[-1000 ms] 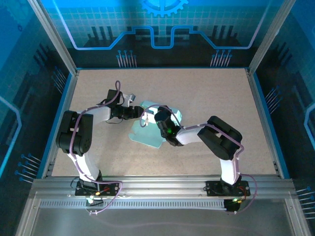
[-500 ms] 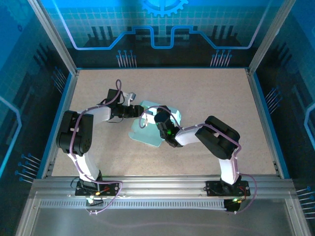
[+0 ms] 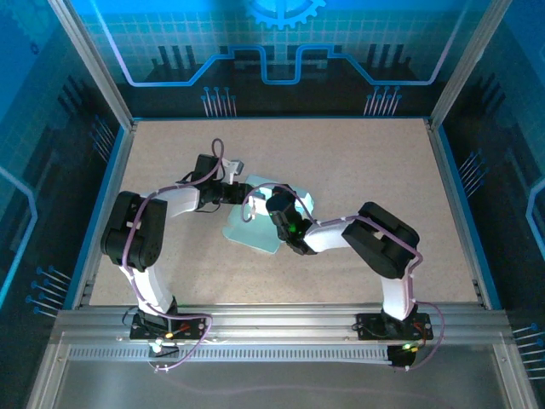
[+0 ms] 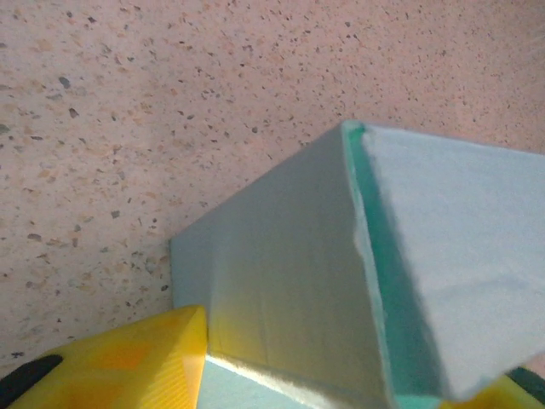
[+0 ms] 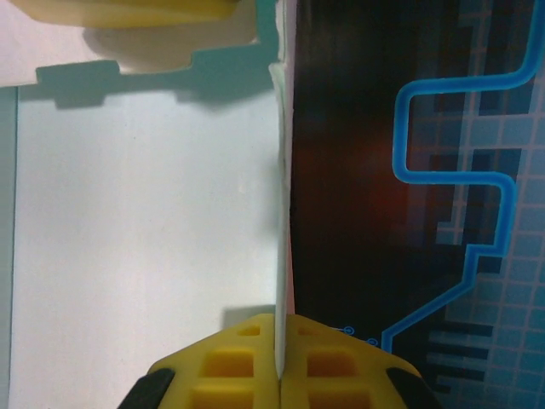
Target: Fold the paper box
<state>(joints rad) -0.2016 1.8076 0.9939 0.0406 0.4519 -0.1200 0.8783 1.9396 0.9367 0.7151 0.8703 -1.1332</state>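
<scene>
The paper box (image 3: 255, 236) is pale light-blue card lying mid-table, partly folded, with panels raised. My left gripper (image 3: 244, 189) is at its far left corner. In the left wrist view a raised, creased fold of the box (image 4: 281, 281) stands between the yellow fingers (image 4: 128, 366), which are apart on either side of it; the left gripper (image 4: 315, 388) is open around that fold. My right gripper (image 3: 274, 207) is over the box's middle. It (image 5: 281, 375) is shut on the thin edge of an upright white panel (image 5: 145, 213).
The speckled beige tabletop (image 3: 366, 162) stretches to the right and back of the box. Blue patterned walls (image 3: 281, 51) and metal posts enclose the table. An aluminium rail (image 3: 281, 328) runs along the near edge by the arm bases.
My left gripper has shifted slightly toward the back, onto the box's far left corner, with its fingers drawing closer together. The right gripper stays clamped on its panel.
</scene>
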